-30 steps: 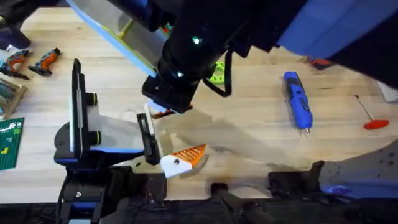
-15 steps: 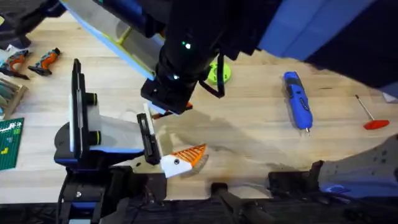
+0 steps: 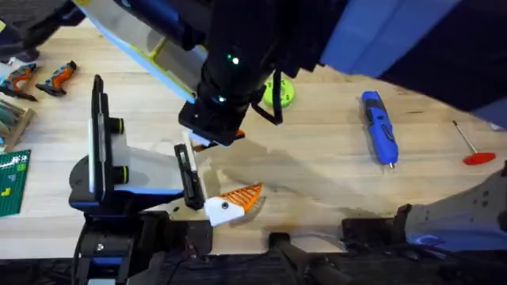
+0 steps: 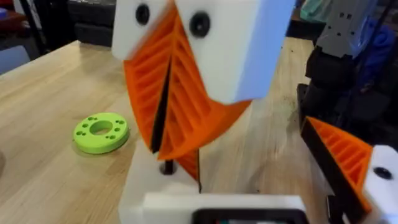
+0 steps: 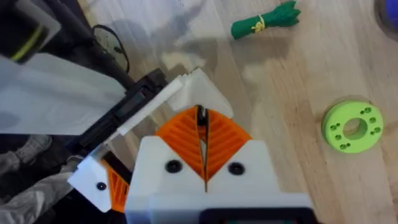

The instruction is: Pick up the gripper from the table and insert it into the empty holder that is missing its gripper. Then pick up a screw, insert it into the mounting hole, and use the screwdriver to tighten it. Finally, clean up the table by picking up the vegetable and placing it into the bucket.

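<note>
My right gripper (image 3: 212, 142) has reached across to the left arm and is shut on a small black screw. The screw shows between the tips of the pads. The right gripper holds it at the mounting hole of the white finger already in the holder of my left gripper (image 3: 230, 170). The left gripper stands open, and its other finger (image 4: 341, 155) carries an orange pad. The blue screwdriver (image 3: 379, 127) lies on the table to the right. The dark-green vegetable (image 5: 264, 22) lies beyond the holder. The bucket is hidden.
A lime-green disc (image 3: 279, 93) lies beside the right arm. A thin rod with a red handle (image 3: 474, 146) is at the far right. Small orange-and-black tools (image 3: 59, 75) and a green board (image 3: 12, 182) sit at the left edge.
The right arm has crept slightly toward the far left, uncovering more of the green disc. Its gripper stays shut at the holder. The left arm has not moved.
</note>
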Motion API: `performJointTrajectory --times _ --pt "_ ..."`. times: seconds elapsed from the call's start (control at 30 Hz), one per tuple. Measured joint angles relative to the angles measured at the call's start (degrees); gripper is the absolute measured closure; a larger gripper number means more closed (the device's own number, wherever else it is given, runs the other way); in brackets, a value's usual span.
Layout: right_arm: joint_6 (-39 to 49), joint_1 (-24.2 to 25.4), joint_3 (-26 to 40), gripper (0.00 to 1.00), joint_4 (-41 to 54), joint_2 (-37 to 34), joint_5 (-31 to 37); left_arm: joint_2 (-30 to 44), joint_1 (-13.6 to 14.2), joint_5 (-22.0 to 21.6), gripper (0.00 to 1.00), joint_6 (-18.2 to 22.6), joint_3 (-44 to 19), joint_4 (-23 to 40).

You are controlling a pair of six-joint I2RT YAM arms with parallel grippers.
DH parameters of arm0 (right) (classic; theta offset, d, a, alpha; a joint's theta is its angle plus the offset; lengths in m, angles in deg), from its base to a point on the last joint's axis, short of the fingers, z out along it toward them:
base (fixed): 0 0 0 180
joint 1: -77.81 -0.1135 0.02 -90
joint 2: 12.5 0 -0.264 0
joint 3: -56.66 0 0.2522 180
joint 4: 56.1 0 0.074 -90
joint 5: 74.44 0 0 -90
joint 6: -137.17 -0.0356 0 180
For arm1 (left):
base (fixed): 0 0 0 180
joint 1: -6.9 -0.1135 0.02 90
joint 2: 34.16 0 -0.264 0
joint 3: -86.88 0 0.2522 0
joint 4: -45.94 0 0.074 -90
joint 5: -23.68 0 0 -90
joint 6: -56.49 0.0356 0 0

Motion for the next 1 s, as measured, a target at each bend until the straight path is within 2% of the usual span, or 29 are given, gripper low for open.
performJointTrajectory --times 0.87,0.9,1.0 --pt "-0.04 0.0 0.02 0.99 -0.47 -1.73 -0.37 0.11 0.0 0.21 0.015 -1.45 0.0 0.13" --pt "-0.1 0.0 0.02 0.891 -0.4 -1.73 -0.37 0.11 0.0 0.19 0.015 -1.43 0.0 0.11" --pt "0.22 0.0 0.02 0.432 -0.27 -1.79 -0.15 0.11 0.0 0.19 0.015 -1.39 0.02 0.11"
